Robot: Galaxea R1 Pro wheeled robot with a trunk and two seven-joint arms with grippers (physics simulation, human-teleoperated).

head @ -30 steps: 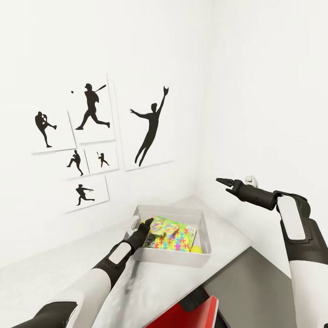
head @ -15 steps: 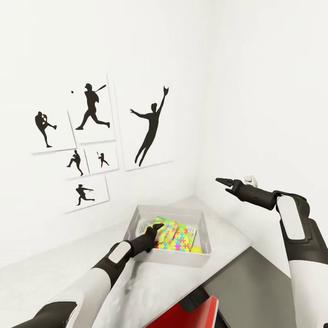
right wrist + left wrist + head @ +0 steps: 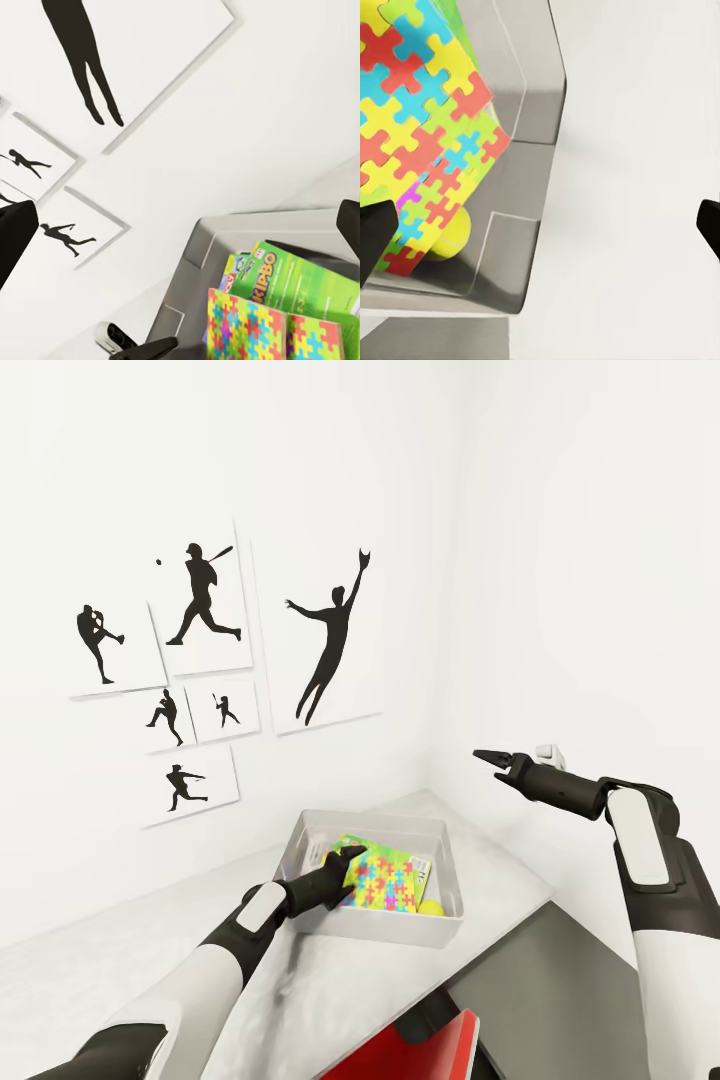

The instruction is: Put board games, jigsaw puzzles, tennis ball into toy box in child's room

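Observation:
The toy box (image 3: 446, 851) stands on the table (image 3: 180, 950) in the corner. Inside lie a bright jigsaw puzzle (image 3: 387, 883), a green board game (image 3: 351, 844) behind it and the yellow tennis ball (image 3: 431, 908). My left gripper (image 3: 345, 858) hangs open over the box's near-left wall, holding nothing. Its wrist view shows the puzzle (image 3: 420, 135), the ball (image 3: 454, 232) and the box wall (image 3: 536, 112) between spread fingertips (image 3: 373, 234). My right gripper (image 3: 488, 762) is open in the air, above and right of the box. From there I see the green game (image 3: 300, 281) and two puzzle panels (image 3: 244, 326).
Baseball silhouette pictures (image 3: 205, 610) hang on the white wall behind the table. A lower dark grey section (image 3: 560, 980) joins the table at the right, with a red object (image 3: 420, 1055) below its edge. White walls close the corner on both sides.
The left gripper has let go of a colourful panel, which has dropped flatter into the box, and has shifted slightly right over the near wall. The right arm has stayed still.

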